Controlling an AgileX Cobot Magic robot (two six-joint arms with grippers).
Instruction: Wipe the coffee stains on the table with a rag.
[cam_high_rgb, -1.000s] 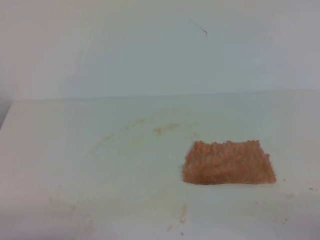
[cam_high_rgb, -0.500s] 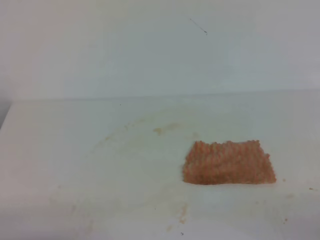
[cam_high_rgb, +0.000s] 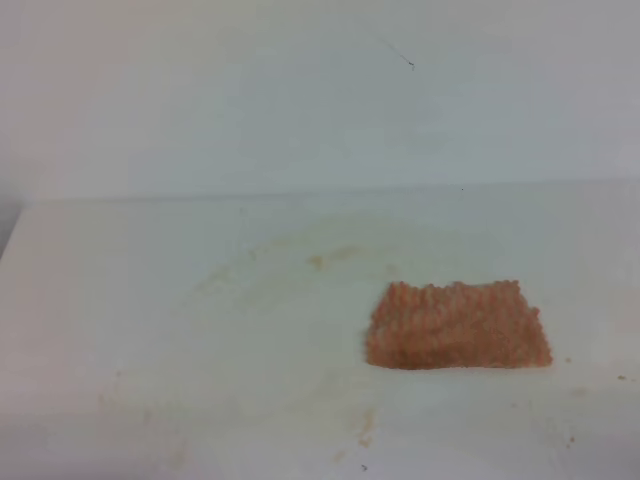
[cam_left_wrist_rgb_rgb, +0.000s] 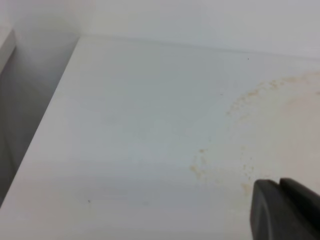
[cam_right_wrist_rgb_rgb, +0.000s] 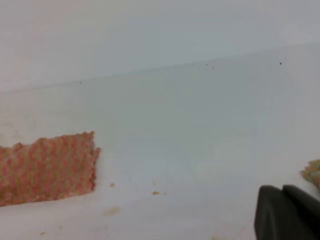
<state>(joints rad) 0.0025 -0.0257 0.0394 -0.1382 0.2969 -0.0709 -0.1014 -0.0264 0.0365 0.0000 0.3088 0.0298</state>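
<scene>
our right gripper (cam_right_wrist_rgb_rgb: 287, 212) shows only a dark corner, so we cannot tell its spread. the rag (cam_right_wrist_rgb_rgb: 45, 167) lies flat to its left. we judge pinching its near edge, then dragging over the coffee stains (cam_high_rgb: 330, 257), works best.

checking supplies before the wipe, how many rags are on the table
1. The rag lies flat on the right side of the table, just right of the coffee stains. A tan scrap at the right wrist view's edge can't be identified.
</scene>
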